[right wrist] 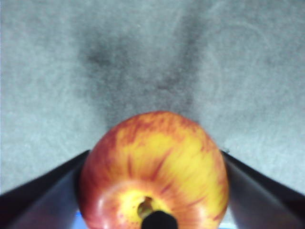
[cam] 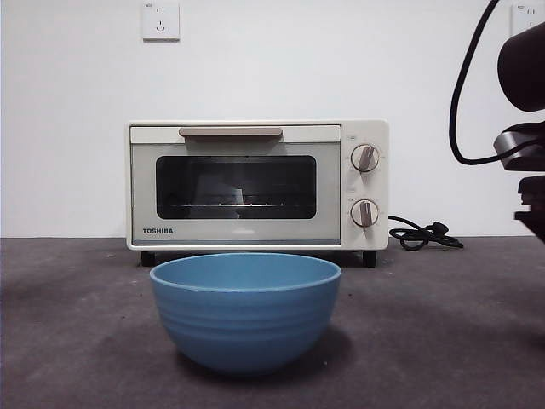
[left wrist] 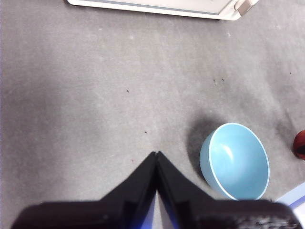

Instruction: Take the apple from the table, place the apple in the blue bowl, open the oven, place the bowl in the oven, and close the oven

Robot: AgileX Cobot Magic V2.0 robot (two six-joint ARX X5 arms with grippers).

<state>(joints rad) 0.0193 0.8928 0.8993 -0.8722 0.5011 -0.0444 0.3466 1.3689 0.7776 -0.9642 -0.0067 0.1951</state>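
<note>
**Closing on apple, bowl drop next**

Right gripper (right wrist: pixel 153 210) is what I'm driving: jaws closing on the apple (right wrist: pixel 155 167), one on each flank, stem end facing the wrist camera. Grey table shows beyond the fruit; I can't tell from this view whether it has left the surface.

Left gripper (left wrist: pixel 156 160) is parked, jaws pressed together, holding nothing, tips over bare table just beside the blue bowl (left wrist: pixel 236 162). A red sliver of the apple sits at that view's edge, past the bowl.

How I'd run the step:
- Lift straight until clear of the bowl rim.
- Traverse until centred over the bowl, not over the rim.
- Lower inside before releasing; a round apple dropped from height could bounce out or tip the bowl.
- Keep the left arm out of the path.

Front view: bowl (cam: pixel 245 311) nearest, upright and empty as far as I can see, on the table (cam: pixel 77 341). Dark arm hardware at the right edge, probably mine. Behind the bowl, apart from it, the oven (cam: pixel 255 183), door closed, cord (cam: pixel 421 234) trailing off its right side.

Table is dark grey, matte, faintly speckled. Plain white wall behind, with a socket (cam: pixel 160 20) above the oven.
</note>
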